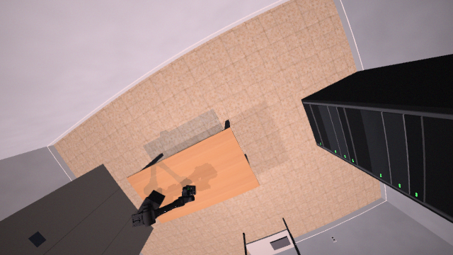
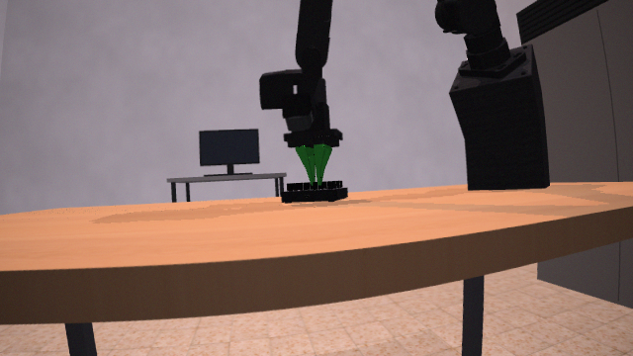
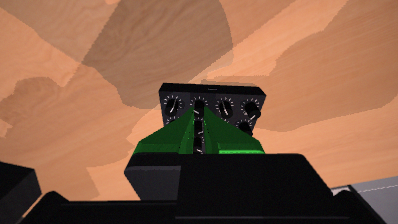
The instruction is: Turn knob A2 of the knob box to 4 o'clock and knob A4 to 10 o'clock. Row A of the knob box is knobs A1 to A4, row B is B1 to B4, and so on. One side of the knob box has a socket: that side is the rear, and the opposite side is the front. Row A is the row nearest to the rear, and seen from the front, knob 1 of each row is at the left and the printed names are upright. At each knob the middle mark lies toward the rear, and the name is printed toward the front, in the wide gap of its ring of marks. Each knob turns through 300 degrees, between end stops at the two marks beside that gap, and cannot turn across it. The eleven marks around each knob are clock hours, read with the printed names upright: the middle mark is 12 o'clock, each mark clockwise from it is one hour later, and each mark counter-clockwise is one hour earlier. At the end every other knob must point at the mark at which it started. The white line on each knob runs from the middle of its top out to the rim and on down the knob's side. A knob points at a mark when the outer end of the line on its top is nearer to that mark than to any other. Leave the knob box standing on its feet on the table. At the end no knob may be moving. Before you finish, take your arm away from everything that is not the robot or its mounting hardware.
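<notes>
The wrist view shows the pincer pinching knob A2, presumably to turn it without disturbing its neighbours. The knob box sits on the surface, likely for steadiness.

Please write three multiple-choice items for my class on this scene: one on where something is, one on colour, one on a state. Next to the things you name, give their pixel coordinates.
1. Where is the monitor (image 2: 228, 147)?
A) on the floor
B) on the wooden table (image 1: 226, 163) (image 2: 198, 237) (image 3: 320, 150)
C) on the small desk (image 2: 185, 179)

2. What colour are the gripper's fingers (image 2: 322, 155)?
A) green
B) white
C) red

3. How does the knob box (image 2: 316, 195) (image 3: 212, 89) stand?
A) tipped on its side
B) upright, knobs on top
C) upside down

1: C, the exterior view shows its stand on that desk.
2: A, both fingers are green in the exterior and wrist views.
3: B, the wrist view looks down onto its knobs.
</notes>
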### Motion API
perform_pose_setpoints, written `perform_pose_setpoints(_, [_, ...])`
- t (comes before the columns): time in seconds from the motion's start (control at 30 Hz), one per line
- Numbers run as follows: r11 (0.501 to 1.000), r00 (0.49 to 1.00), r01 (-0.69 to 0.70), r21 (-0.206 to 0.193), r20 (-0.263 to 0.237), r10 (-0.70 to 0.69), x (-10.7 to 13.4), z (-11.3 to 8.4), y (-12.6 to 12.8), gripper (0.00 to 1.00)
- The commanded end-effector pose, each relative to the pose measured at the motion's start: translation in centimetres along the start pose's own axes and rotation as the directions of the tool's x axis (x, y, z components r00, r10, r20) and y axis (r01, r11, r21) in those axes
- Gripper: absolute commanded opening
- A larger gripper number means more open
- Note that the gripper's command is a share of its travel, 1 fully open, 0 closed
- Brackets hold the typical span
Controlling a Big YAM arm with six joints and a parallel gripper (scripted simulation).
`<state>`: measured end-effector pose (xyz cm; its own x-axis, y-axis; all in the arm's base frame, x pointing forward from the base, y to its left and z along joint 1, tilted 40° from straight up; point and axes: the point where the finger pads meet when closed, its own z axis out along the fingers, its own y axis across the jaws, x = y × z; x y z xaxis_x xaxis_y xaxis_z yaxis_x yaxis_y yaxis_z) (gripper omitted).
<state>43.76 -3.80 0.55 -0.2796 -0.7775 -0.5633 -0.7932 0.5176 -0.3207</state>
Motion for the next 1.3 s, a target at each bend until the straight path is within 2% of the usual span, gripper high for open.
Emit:
perform_pose_setpoints(0.0, [1.000, 1.000, -0.002, 0.003, 0.003, 0.002, -0.17, 0.36, -0.36, 0.08])
perform_pose_setpoints(0.67, [1.000, 1.000, -0.030, 0.004, 0.003, 0.030, -0.17, 0.35, -0.36, 0.08])
perform_pose_setpoints(1.27, [0.981, 0.981, -0.195, 0.004, 0.003, 0.195, -0.14, 0.33, -0.40, 0.08])
